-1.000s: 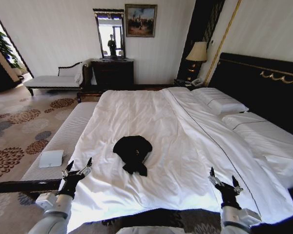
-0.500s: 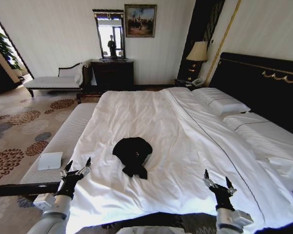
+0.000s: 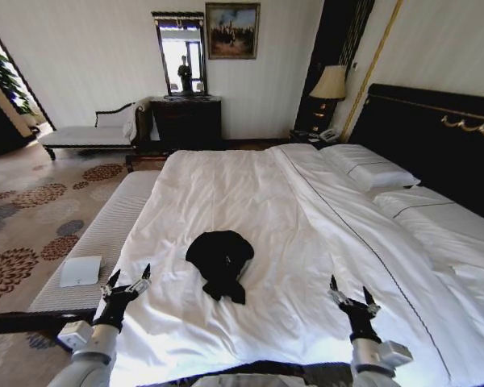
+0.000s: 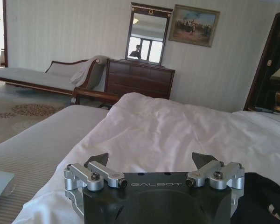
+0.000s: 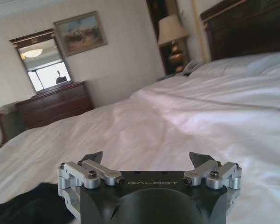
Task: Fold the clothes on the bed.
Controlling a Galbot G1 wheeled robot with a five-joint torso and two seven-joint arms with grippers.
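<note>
- Head view: small black soft fabric top (image 3: 219,264), bunched in a rounded heap, lies on the white duvet of the large dark-framed double bed (image 3: 250,193), in the near half of the bed, toward the robot's left of the bed's middle.
- Heap's long axis runs roughly away from the robot: broad rounded part on the far side, narrower tail of cloth trailing toward the near edge and slightly to the right.
- Left gripper (image 3: 127,284) hovers over the near left corner of the duvet, jaws spread, nothing between them. Top lies ahead of it and to its right.
- Right gripper (image 3: 348,298) hovers over the near edge on the other side, jaws likewise spread and empty. Top lies ahead of it and to its left.
- Top sits between the two grippers but apart from both; left gripper looks the nearer of the two.
- Left wrist view: spread fingertips (image 4: 98,158), dark cloth (image 4: 263,198) at one lower corner of that picture, just beside the gripper body.
- Right wrist view: spread fingertips (image 5: 197,159), dark cloth (image 5: 23,205) at the opposite lower corner.
- Judgement: folding not begun; garment needs spreading flat first, and either arm must reach inward and forward.
</note>
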